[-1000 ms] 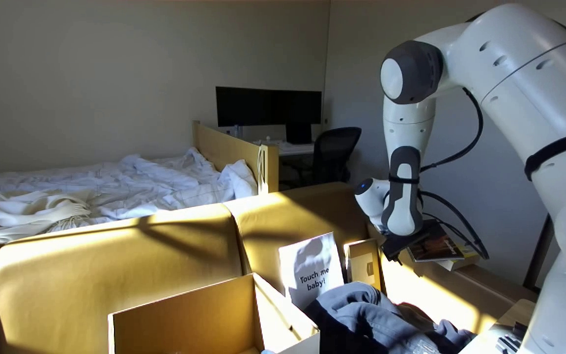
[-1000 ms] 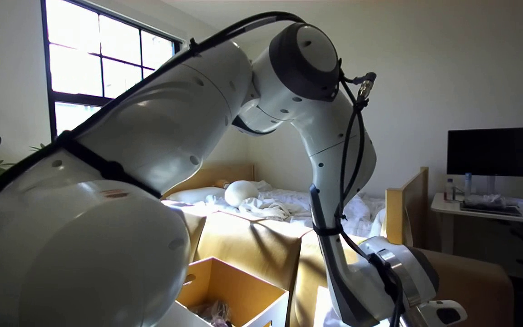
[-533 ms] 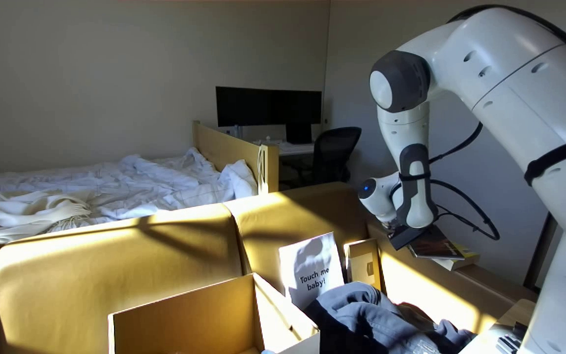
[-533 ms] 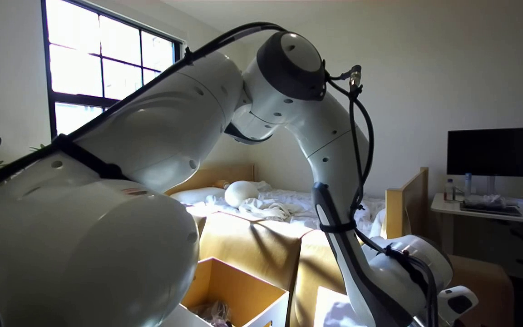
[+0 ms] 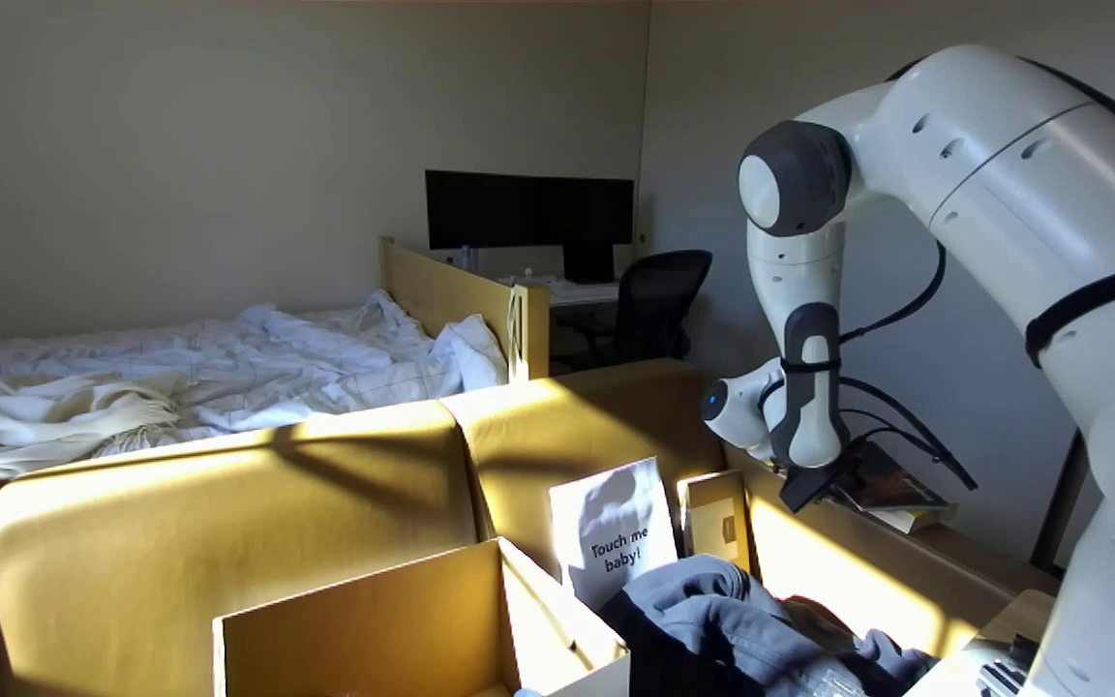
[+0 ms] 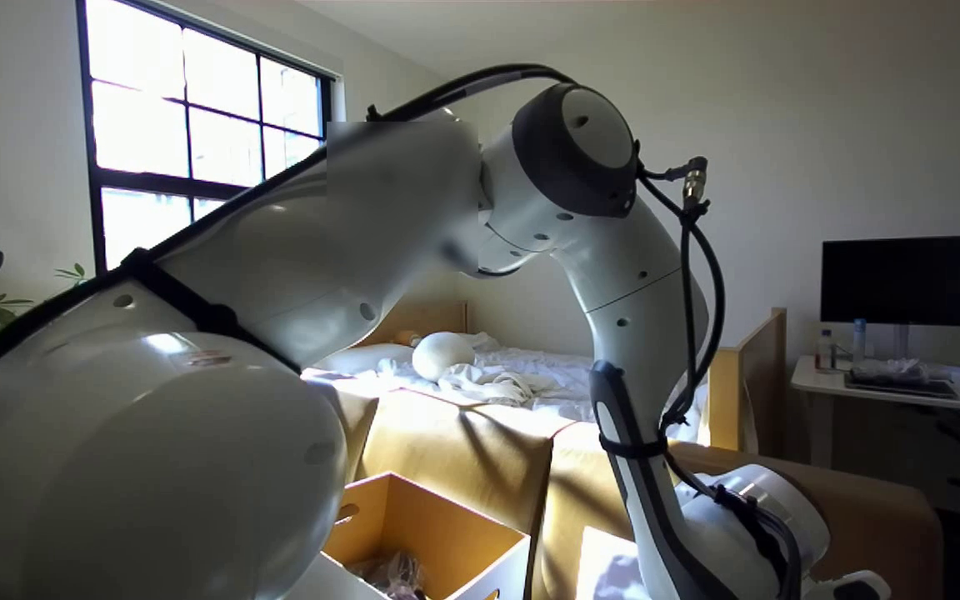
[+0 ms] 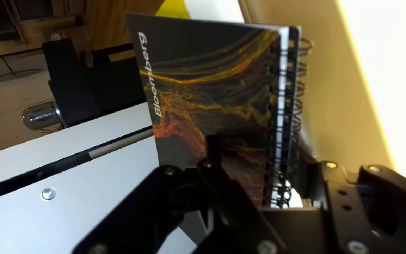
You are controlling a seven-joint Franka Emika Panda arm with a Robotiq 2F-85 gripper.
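W/ jaws apart, the gripper (image 7: 258, 150) is best lined up w/ the wire edge (image 7: 283, 98) of the notebook (image 7: 203, 91), right of wrist-pic ctr, b4 any soft squeeze.

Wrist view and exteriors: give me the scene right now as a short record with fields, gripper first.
Gripper: jaws apart, at the notebook
Nearest thing: dark spiral notebook, "Bloomberg" on its cover
Finger placement, wrist view: one fingertip in front of the cover, the other beside the wire binding
Firm contact: cannot tell
Beneath notebook: white-and-yellow book, partly covered
Around: tan couch, "Touch me baby!" sheet, blue-grey cloth, open box
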